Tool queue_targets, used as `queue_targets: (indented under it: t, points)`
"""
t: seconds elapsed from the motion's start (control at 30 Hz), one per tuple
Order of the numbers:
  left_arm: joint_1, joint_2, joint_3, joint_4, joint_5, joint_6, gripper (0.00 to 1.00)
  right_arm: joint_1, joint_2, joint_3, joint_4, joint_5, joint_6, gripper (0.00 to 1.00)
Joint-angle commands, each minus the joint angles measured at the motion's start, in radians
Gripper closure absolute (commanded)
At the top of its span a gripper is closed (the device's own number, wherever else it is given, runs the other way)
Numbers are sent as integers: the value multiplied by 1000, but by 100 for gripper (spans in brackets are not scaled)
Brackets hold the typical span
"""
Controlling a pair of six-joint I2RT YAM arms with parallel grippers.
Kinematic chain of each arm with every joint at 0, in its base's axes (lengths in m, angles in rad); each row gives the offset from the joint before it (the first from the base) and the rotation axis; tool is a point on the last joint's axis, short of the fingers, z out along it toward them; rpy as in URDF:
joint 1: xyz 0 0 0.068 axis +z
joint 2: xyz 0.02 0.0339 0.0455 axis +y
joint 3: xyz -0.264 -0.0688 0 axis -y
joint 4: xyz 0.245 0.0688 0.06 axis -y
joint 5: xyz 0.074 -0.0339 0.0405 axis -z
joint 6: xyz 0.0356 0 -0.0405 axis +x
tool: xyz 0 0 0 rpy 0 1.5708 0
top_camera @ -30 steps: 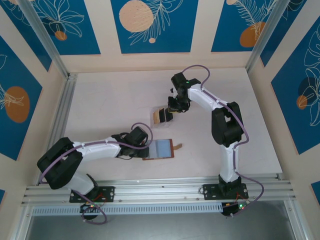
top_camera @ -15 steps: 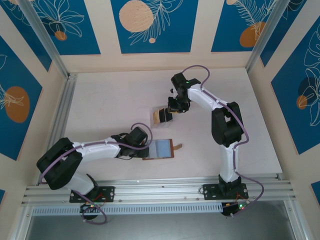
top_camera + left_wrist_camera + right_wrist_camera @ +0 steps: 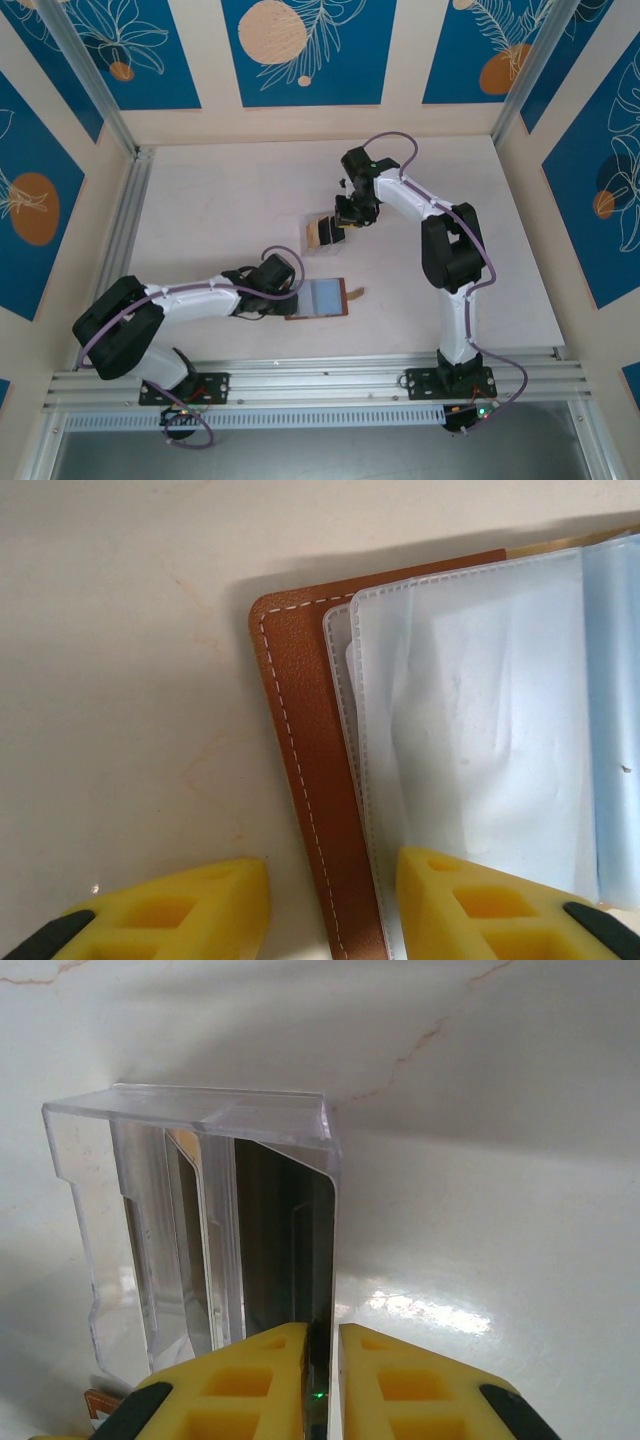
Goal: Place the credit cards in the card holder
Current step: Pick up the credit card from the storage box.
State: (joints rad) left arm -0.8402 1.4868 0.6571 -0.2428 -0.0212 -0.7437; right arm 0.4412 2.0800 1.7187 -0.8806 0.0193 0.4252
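Open brown wallet lying flat on the worktop near the front rail, clear sleeves facing up. Left gripper spread, straddling the wallet's stitched edge: one finger over bare worktop, the other over the sleeves. Farther back, a clear plastic box holds cards upright. Right gripper nearly closed, about to pinch a black card that stands inside the box.

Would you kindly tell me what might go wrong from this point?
The right gripper is about to pinch a black card standing inside the clear box; lifting may drag the box along. The left gripper, open, straddles the edge of the card holder, so it could slide during insertion.
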Motion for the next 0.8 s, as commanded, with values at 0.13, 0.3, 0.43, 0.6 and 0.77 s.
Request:
queue_targets:
  t: [0.13, 0.3, 0.43, 0.6, 0.77]
  points:
    - [-19, 98, -50, 123, 41, -14, 60, 20, -20, 46, -54, 26, -17, 81]
    - [-19, 104, -45, 124, 43, -13, 60, 28, -21, 55, -66, 46, -22, 78]
    - [-19, 108, -44, 125, 44, -13, 60, 30, -19, 58, -64, 34, -22, 78]
    - [-20, 108, -45, 124, 43, -12, 60, 36, -17, 64, -67, 39, -20, 78]
    - [-19, 110, -45, 127, 43, -13, 60, 42, -19, 69, -75, 51, -22, 78]
